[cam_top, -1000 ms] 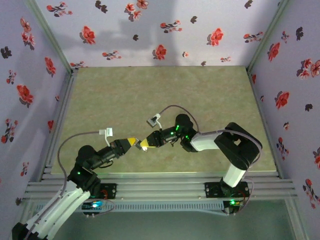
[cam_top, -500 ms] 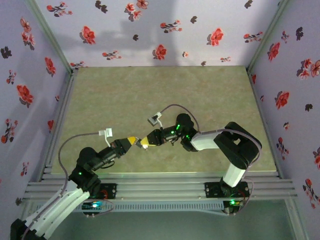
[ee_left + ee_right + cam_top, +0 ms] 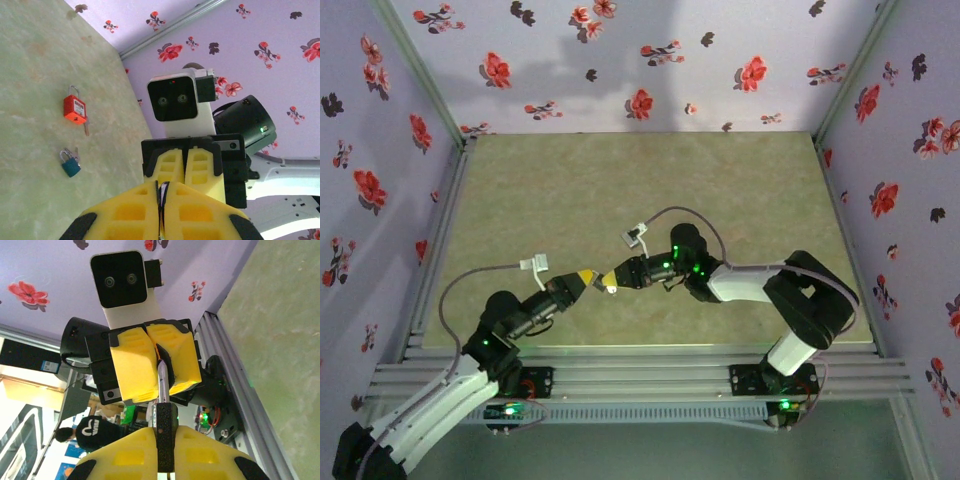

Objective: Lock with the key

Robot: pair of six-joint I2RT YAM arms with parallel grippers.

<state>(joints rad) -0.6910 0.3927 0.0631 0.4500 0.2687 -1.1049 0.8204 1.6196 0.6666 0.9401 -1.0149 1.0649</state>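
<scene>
We see the two arms meeting tip to tip well above the surface (image 3: pixel 620 190). The right gripper (image 3: pixel 165 440) is clamped on the dark head of the key (image 3: pixel 161 382), with the metal blade sticking straight out ahead of the fingers. That is the hold we would expect for pushing it into a keyhole. The left gripper (image 3: pixel 154 360) faces it with its yellow fingers pressed together, and the blade's tip reaches their seam. Something thin and dark sits in that seam, but we cannot tell what it is, nor whether the key's tip is pinched there too.

From the left wrist we see two padlocks lying on the surface, well apart from the grippers: a red padlock (image 3: pixel 75 107), with what looks like a key of its own at its base, and just beside it a teal padlock (image 3: pixel 70 166). Both shackles look seated.

We judge the nose-to-nose pose to be either a hand-over or a regrip of the key — not yet the locking itself. We cannot tell which padlock is meant.
</scene>
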